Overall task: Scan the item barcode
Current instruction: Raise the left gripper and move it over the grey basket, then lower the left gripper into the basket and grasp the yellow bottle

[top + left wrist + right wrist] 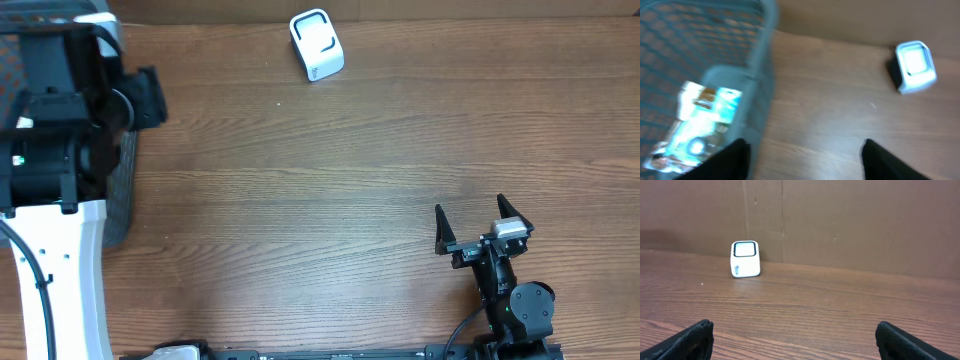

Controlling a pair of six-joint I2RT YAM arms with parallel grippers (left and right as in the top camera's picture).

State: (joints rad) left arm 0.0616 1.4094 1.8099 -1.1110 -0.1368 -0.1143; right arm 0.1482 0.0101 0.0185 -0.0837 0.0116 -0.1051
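Note:
The item (705, 107), a light blue and white packet, lies inside the mesh basket (762, 65) at the left of the blurred left wrist view. My left gripper (805, 145) hangs above the basket's right rim, open, with only wood between its fingers. The white barcode scanner (317, 45) stands at the table's far edge, also visible as the scanner (914, 67) and the scanner (745, 259). My right gripper (470, 207) rests at the front right, open and holding nothing, facing the scanner across bare wood (793, 327).
The dark basket (120, 190) sits at the table's left edge, mostly hidden under my left arm (60, 130). More wrapped packets lie in the basket beside the item. A brown cardboard wall (840, 225) rises behind the scanner.

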